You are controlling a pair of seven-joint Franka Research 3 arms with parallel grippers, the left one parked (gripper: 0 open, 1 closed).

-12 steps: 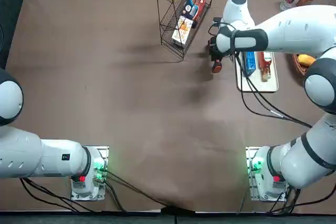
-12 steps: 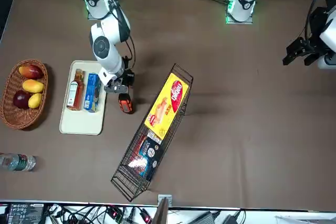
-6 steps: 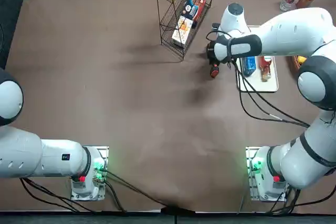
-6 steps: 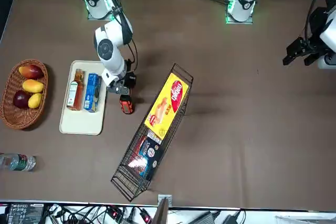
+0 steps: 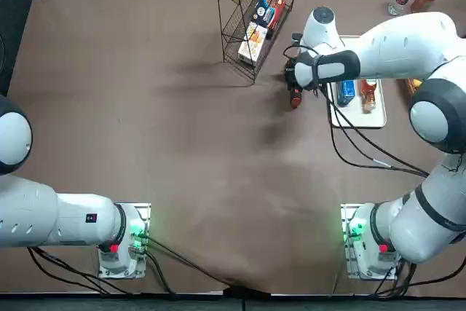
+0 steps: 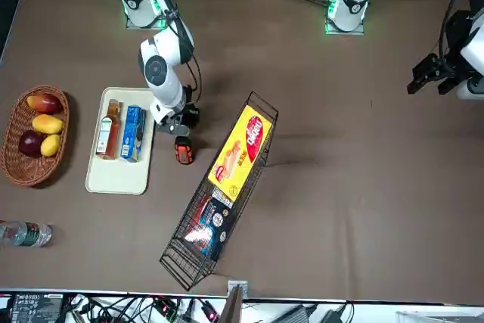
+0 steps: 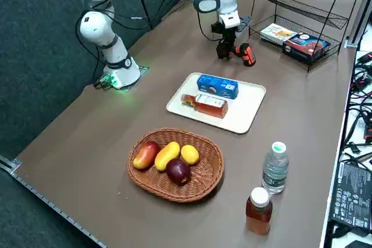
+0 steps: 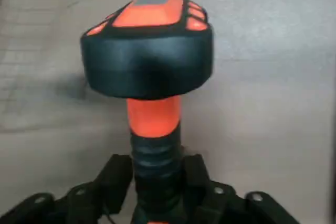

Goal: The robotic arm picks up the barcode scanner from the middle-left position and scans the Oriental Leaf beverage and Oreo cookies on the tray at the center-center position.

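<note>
My right gripper point(image 8: 156, 178) is shut on the ribbed handle of the barcode scanner point(image 8: 149, 51), a black scanner with an orange band and orange head. The gripper point(image 5: 294, 80) holds it low beside the tray's rack-side edge; the scanner point(image 6: 183, 150) points away from the arm's base. I cannot tell whether the scanner point(image 7: 247, 54) touches the table. On the white tray point(image 5: 357, 119) lie the blue Oreo packet point(image 5: 346, 91) and the Oriental Leaf bottle point(image 5: 367, 93) side by side, also seen in the right side view as the packet point(image 7: 217, 86) and the bottle point(image 7: 206, 104).
A tilted wire rack point(image 5: 251, 23) with snack boxes stands close to the scanner, on the side away from the tray. A wicker fruit basket point(image 7: 174, 164) sits beyond the tray. A clear bottle point(image 7: 274, 166) and a brown bottle point(image 7: 258, 210) stand near the table's corner.
The wrist has shifted a little away from the tray toward the rack and turned slightly. The scanner has stayed in almost the same spot.
</note>
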